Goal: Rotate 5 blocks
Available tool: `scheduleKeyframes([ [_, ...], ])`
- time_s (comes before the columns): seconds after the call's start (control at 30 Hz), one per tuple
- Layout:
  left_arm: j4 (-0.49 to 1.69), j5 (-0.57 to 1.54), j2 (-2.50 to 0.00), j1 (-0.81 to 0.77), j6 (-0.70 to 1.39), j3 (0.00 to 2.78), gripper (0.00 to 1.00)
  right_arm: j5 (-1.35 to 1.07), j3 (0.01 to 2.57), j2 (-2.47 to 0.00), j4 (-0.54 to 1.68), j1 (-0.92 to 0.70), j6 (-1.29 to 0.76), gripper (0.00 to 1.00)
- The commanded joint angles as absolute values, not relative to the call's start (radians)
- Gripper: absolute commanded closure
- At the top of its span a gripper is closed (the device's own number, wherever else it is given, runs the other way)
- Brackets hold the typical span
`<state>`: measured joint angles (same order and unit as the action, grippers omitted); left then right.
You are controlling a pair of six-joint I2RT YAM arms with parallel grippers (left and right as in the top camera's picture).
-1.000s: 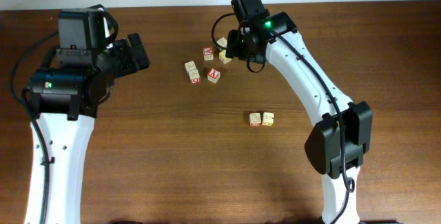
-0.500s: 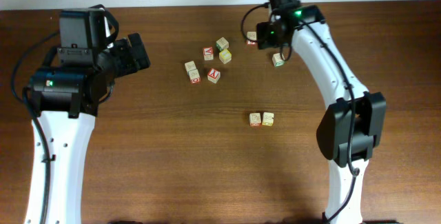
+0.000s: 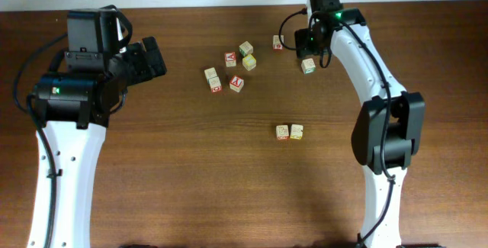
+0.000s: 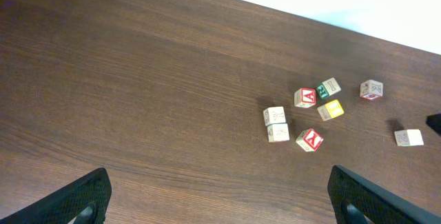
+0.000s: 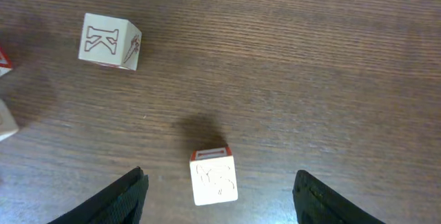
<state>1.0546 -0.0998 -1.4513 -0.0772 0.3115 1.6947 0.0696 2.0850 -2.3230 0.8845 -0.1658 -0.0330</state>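
Right gripper (image 5: 220, 177): jaws spread, gripping nothing. 1 pale block with a red-edged face (image 5: 213, 179) stands on the wooden table (image 5: 344, 58) between the fingers, touching neither. 1 block with a dark grey outlined K (image 5: 109, 41) lies apart from it, beyond the fingertips. Left gripper (image 4: 219, 176): jaws spread wide, empty, well apart from every block. Loose cluster of 6 blocks (image 3: 230, 59) lies between the 2 arms. Pair of 2 blocks (image 3: 282, 131) sits side by side, apart from the cluster.
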Motion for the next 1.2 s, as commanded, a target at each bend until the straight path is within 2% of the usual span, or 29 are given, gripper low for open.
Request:
scheduleKeyframes([
  [0.0,1.056,-0.086,-1.456,-0.075,0.321,1.704,0.01,0.064,2.081,-2.362,0.877,-0.163,-0.003,0.31],
  [0.27,1.056,-0.086,-1.456,-0.075,0.321,1.704,0.01,0.053,2.079,-2.415,0.882,-0.163,-0.008,0.34],
  [0.4,1.056,-0.085,-1.456,-0.075,0.321,1.704,0.01,0.052,2.079,-2.431,0.881,-0.164,-0.008,0.49],
  [0.53,1.056,-0.086,-1.456,-0.075,0.321,1.704,0.01,0.053,2.078,-2.432,0.871,-0.164,-0.028,0.59],
  [1.1,1.056,-0.085,-1.456,-0.075,0.321,1.704,0.01,0.056,2.078,-2.449,0.873,-0.163,-0.046,0.61],
  [1.17,1.056,-0.085,-1.456,-0.075,0.321,1.704,0.01,0.056,2.078,-2.449,0.879,-0.163,-0.046,0.66],
])
